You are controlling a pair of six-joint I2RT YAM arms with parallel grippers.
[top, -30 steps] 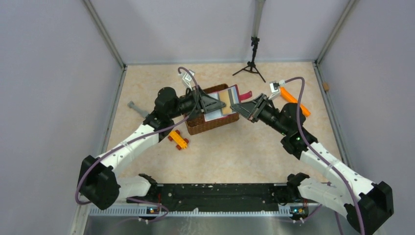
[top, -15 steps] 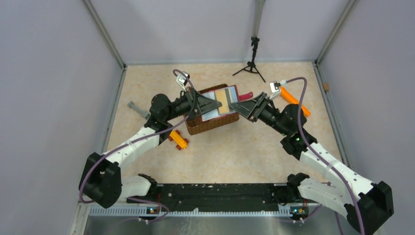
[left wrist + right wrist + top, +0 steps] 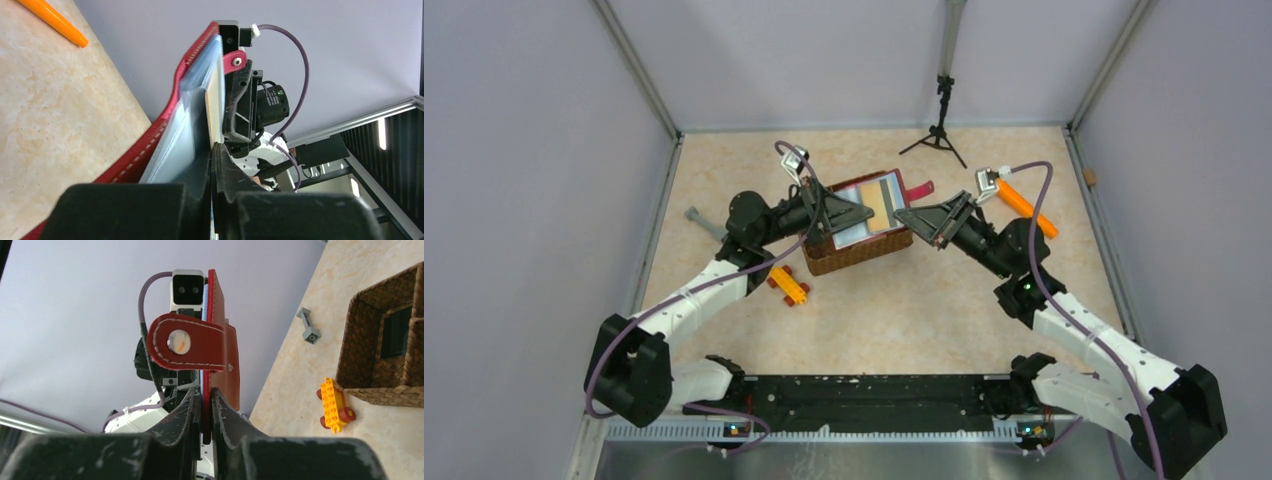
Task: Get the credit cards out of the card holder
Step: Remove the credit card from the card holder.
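Top view: the card holder point(image 3: 875, 204) is held spread open above the wicker basket point(image 3: 854, 262), toward the counter's far edge. It looks like light, floppy leather. The cards, not clearly told apart here, would be stiff and slick, so pinch an exposed edge.
Left wrist: the left jaws are shut at the near edge of its tan card.
Right wrist: the right jaws are pinched closed on the red cover below the strap tab point(image 3: 185, 342).

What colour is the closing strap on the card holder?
Dark red with pale stitching; the strap shows best in the right wrist view.
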